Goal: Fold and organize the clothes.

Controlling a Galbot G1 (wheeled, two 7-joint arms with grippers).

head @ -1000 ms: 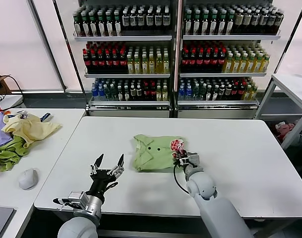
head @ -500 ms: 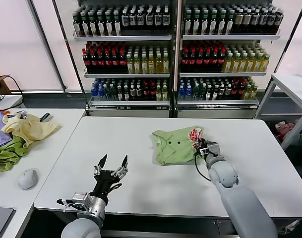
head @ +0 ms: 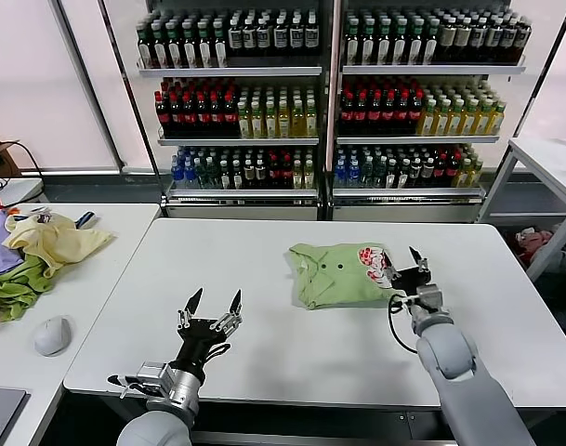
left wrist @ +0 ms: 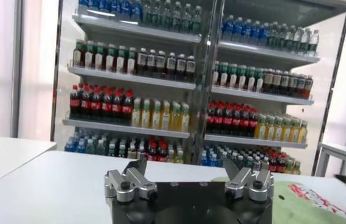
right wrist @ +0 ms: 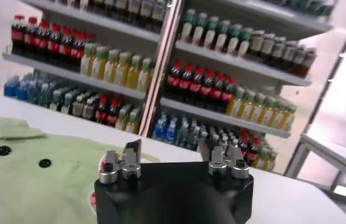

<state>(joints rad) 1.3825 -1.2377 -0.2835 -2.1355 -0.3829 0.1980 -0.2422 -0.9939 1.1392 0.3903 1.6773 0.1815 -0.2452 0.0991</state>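
1. The right gripper [head: 405, 263] is seen with fingers spread and released; nothing is held (it sits just beside the shirt's printed edge).
2. The left gripper [head: 211, 310] is noted near the table's front edge, fingers spread wide, pointing level toward the shelves, nothing grasped.
3. The light green shirt [head: 336, 273] lies folded on the white table [head: 264, 358], right of centre, collar and buttons visible.
4. A heap of garments [head: 32, 255] is recorded on the side table.
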